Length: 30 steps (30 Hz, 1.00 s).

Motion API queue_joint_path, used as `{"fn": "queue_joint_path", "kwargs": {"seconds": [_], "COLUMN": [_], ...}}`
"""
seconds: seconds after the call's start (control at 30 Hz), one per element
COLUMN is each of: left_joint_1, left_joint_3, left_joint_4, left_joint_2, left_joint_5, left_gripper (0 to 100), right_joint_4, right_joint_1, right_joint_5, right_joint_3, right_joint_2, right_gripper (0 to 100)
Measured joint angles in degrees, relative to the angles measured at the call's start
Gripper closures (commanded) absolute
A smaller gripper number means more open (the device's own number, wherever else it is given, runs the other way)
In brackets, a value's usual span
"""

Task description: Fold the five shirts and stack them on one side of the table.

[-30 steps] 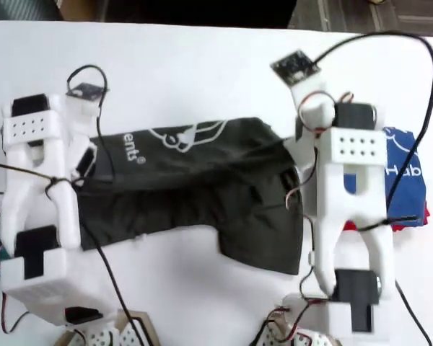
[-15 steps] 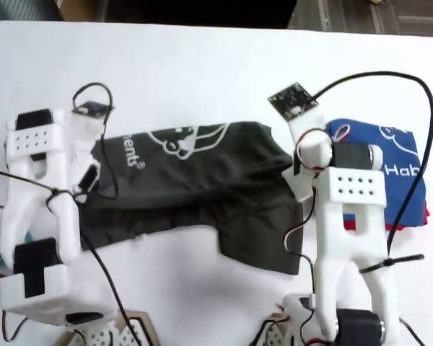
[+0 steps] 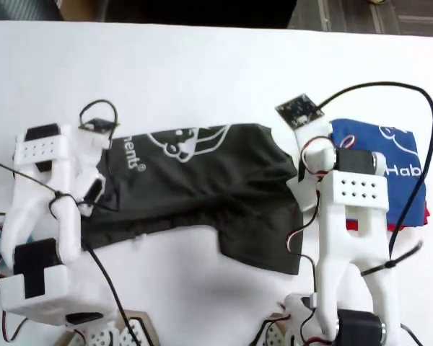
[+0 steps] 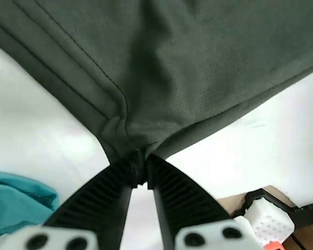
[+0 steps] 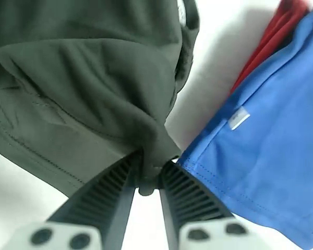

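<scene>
Two claws clamp the dark green shirt (image 3: 202,180): your left claw (image 4: 140,174) at one end, your right claw (image 5: 148,179) at the other, beside the blue shirt (image 5: 271,135). It lies lengthwise on the table (image 3: 202,72) between them.

The dark green shirt (image 3: 202,180) with white print lies stretched across the middle of the counter (image 3: 202,79), partly folded and rumpled. Its ends are bunched and pinched, one in the left gripper (image 4: 140,169), the other in the right gripper (image 5: 148,177). Just beside the right-hand end, a folded blue shirt (image 3: 400,180) lies on a red shirt (image 5: 274,36). A crumpled teal shirt (image 4: 15,200) lies near the other end.
</scene>
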Motion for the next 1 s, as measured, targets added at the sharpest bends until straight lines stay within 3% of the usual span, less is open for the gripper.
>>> {"fn": "queue_joint_path", "kwargs": {"seconds": [1.0], "left_joint_1": [-0.44], "left_joint_3": [8.44], "left_joint_4": [-6.42], "left_joint_2": [-0.18], "left_joint_5": [-0.97], "left_gripper": [97], "right_joint_4": [-7.65], "right_joint_1": [3.6], "right_joint_5": [4.57], "right_joint_3": [13.98], "right_joint_2": [-0.09], "right_gripper": [97.4]}}
